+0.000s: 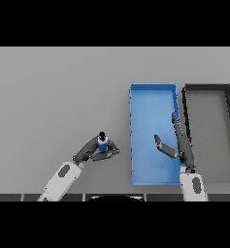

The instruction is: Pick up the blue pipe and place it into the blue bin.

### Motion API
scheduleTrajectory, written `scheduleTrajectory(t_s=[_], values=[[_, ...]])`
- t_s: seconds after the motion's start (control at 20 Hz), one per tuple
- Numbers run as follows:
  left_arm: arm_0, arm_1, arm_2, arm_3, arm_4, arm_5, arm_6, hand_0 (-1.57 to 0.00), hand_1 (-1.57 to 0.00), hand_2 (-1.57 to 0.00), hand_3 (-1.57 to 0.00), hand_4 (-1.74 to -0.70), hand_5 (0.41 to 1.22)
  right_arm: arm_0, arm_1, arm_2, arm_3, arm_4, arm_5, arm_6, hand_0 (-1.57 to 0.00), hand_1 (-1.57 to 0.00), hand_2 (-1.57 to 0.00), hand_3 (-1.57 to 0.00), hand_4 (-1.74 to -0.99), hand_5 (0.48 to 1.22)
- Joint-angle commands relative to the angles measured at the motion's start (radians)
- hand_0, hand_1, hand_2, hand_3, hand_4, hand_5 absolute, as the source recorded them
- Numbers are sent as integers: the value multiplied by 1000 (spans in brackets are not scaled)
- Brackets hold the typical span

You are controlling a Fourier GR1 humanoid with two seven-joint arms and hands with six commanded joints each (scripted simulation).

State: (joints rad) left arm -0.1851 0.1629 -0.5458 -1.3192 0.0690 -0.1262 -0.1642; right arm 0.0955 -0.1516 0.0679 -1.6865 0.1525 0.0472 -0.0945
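Blue pipe (103, 144) sits upright in my left hand (93, 151), fingers and thumb curled round its lower part, left of the blue bin (152, 92) and near my side of the grey table (53, 97). It looks short, rigid and light, probably smooth, so I judge a firm wrap low on the body safest; the dark cap on top offers little purchase. My right hand (180, 145) hangs over the bin's right side, fingers straight and holding nothing. A black bin (207, 87) lies just right of the blue one.
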Motion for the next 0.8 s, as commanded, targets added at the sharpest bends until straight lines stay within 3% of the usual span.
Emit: scheduleTrajectory(t_s=[0.0,0.35,0.75], values=[[3,9,3,-19,-7,3,-7,-1317,-1356,-1386,-1378,-1513,1139,7,1,3,3,1,3,-3,1,1,1,1,-1222,646],[-18,-43,22,-109,-22,13,-56,-1518,-1526,-1532,-1531,-1469,1204,-13,0,-3,13,1,-2,14,1,1,1,1,-1226,636],[-60,-53,29,-262,-4,-49,48,-1562,-1563,-1564,-1564,-1467,1218,-23,-6,2,20,31,-15,5,1,1,1,1,-1161,644]])
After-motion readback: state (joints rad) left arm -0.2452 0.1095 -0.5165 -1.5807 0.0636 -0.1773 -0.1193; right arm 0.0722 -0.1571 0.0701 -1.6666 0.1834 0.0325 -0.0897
